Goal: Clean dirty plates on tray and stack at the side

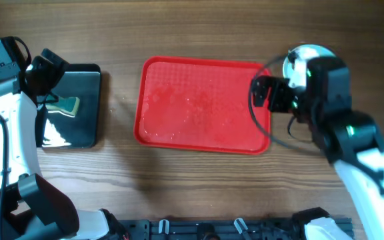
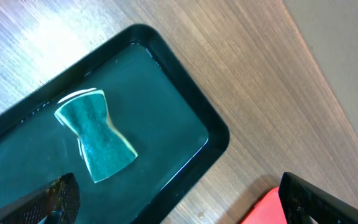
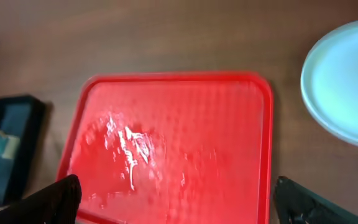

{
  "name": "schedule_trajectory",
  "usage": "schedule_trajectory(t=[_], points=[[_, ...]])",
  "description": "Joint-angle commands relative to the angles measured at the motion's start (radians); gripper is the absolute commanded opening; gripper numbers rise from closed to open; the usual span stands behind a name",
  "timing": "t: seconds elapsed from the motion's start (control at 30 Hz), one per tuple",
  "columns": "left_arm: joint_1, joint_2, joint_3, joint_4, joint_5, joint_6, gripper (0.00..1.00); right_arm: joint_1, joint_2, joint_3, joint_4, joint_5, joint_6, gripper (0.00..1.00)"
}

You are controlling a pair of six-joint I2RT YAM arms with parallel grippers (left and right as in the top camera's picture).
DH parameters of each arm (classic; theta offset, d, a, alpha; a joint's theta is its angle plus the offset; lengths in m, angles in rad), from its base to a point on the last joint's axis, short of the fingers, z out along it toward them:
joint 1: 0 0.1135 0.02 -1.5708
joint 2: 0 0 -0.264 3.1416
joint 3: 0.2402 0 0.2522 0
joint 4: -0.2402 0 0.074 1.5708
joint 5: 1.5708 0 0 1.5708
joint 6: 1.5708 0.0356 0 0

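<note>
Wooden bench (image 1: 199, 180), brown grain, lit from above. Everything placed relative to the red tray (image 1: 202, 107), which sat mid-bench.

Well left of the tray: a glossy black tray (image 1: 97, 107), apart from it with bare wood between. A teal sponge (image 2: 98, 143) lay flat inside the black tray, pinched at the waist. The left arm (image 1: 12, 133) reached over it from the near side. Left jaws hung above the black tray, spread wide, nothing between them. Only the dark fingertips (image 2: 55, 199) showed at the bottom corners of the left wrist view.

The tray itself: shiny wet-looking patches on its left half, dimpled surface, raised rim.

Over the tray's right edge: right jaws, also wide apart and holding nothing, fingertips (image 3: 55, 199) at the frame's lower corners.

Just right of the tray's far right corner: the plates (image 3: 347, 81), off the tray on the bench. The top one was pale, clean-looking. The right arm (image 1: 352, 133) covered most of them from overhead, so I could not tell how many were stacked.
</note>
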Motion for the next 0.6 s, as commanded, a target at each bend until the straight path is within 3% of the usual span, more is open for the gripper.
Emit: schedule_trajectory(t=[0.0, 0.17, 0.2, 0.33, 0.43, 0.57], points=[[0.002, 0.007, 0.004, 0.003, 0.005, 0.005, 1.00, 0.004, -0.229, -0.244, 0.198, 0.088, -0.039, 1.00], [0.002, 0.007, 0.004, 0.003, 0.005, 0.005, 1.00, -0.087, -0.725, -1.010, 0.964, 0.051, -0.053, 1.00], [0.002, 0.007, 0.004, 0.003, 0.005, 0.005, 1.00, -0.109, -0.796, -1.080, 1.038, 0.022, -0.053, 1.00], [0.002, 0.007, 0.004, 0.003, 0.005, 0.005, 1.00, -0.189, -0.958, -1.105, 0.925, 0.012, -0.113, 1.00], [0.002, 0.007, 0.004, 0.003, 0.005, 0.005, 1.00, -0.189, -1.112, -1.105, 0.712, 0.054, -0.159, 1.00], [0.002, 0.007, 0.004, 0.003, 0.005, 0.005, 1.00, -0.196, -1.123, -1.105, 0.712, 0.061, -0.209, 1.00]])
